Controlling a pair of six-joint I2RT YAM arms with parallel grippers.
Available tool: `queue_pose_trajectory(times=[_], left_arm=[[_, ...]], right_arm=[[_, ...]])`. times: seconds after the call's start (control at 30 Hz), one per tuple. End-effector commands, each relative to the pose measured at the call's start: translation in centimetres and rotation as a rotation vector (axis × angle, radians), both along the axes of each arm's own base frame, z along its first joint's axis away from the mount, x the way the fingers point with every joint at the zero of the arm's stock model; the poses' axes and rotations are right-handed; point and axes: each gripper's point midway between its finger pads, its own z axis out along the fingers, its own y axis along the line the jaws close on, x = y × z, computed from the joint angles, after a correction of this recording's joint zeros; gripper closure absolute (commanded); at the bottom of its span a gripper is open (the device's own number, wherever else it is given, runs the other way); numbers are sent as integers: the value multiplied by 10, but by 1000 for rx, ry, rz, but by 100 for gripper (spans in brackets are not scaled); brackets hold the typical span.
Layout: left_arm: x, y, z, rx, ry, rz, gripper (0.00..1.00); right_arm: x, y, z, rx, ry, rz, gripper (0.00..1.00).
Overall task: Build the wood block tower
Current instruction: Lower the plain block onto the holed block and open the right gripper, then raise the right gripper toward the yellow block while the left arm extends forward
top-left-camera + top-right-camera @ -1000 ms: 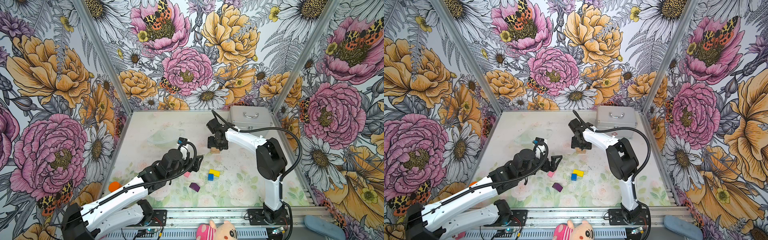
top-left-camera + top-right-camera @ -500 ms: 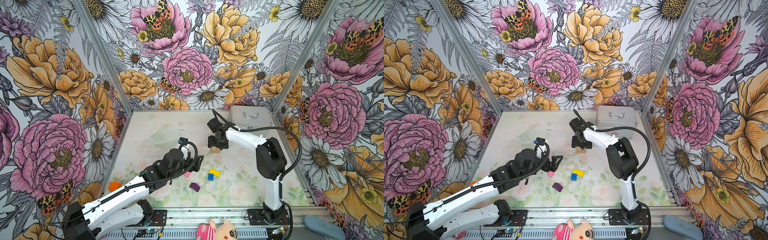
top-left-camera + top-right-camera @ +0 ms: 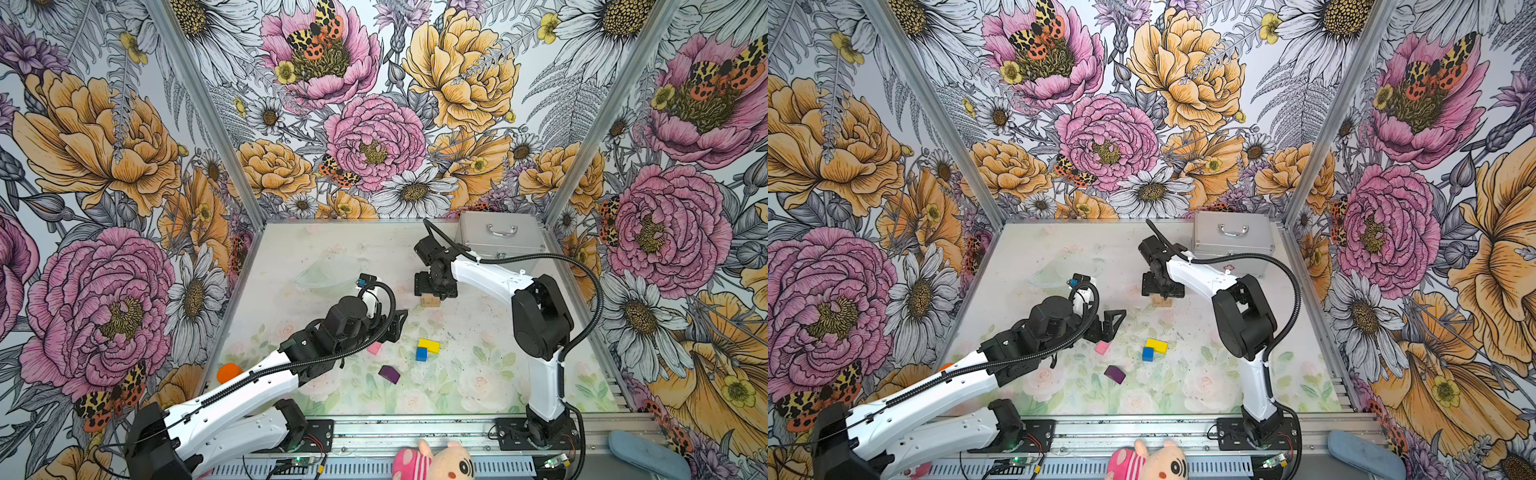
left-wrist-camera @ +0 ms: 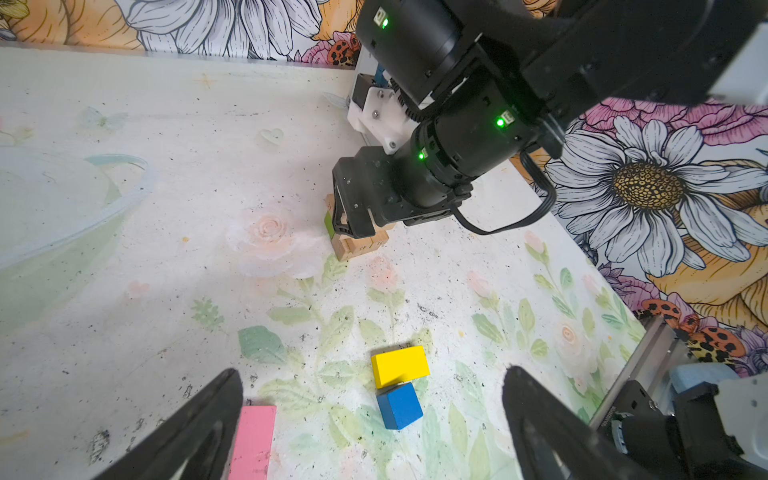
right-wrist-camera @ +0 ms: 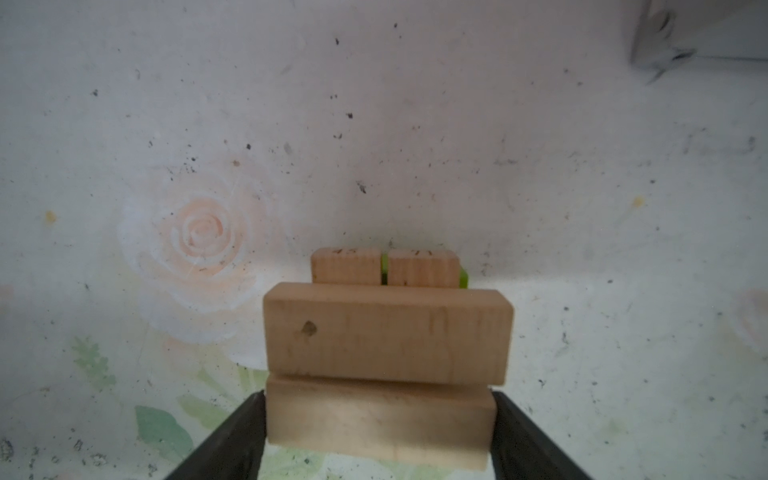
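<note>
While the right gripper [image 5: 377, 401] sits down at the tower [image 3: 430, 300], just below the middle of both top views, its two black fingers [image 5: 245, 428] stand flush against the two ends of a tan bar [image 5: 378, 424]. Whether they press on it or merely flank it cannot be told. A second tan bar [image 5: 386, 332] lies alongside the first, touching it, and past that show the ends of two more tan pieces with a green piece [image 5: 384, 268] between them.

Left of centre in both top views, the left gripper [image 3: 397, 324] hovers well above the table [image 3: 478, 374]. Its jaws are spread wide with nothing between them. A pink block [image 3: 374, 348] lies just beside its tip. To the right of that, a yellow block [image 3: 429, 345] and a blue block [image 3: 421, 353] lie touching each other. A purple block [image 3: 389, 374] lies alone, lower in the frame.

A silver case [image 3: 498, 237] stands in the upper right corner of the table, behind the right arm. An orange cap [image 3: 228, 372] shows at the lower left, beside the left arm.
</note>
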Motion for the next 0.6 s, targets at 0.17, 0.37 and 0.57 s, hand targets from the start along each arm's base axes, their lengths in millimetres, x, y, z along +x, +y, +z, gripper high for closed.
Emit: queue_pose_trajectory(times=[0.17,0.37,0.57], left_arm=[[5,1,20,-33,-45,17,1],[3,4,24,-29,-55,19,1],[0,4,28,-44,-59,15,1]], right_arm=[[6,0,24,30,-53,9,12],[2,-3,45,52,-92,12,12],[-8,-7,72,86,-139,17,12]])
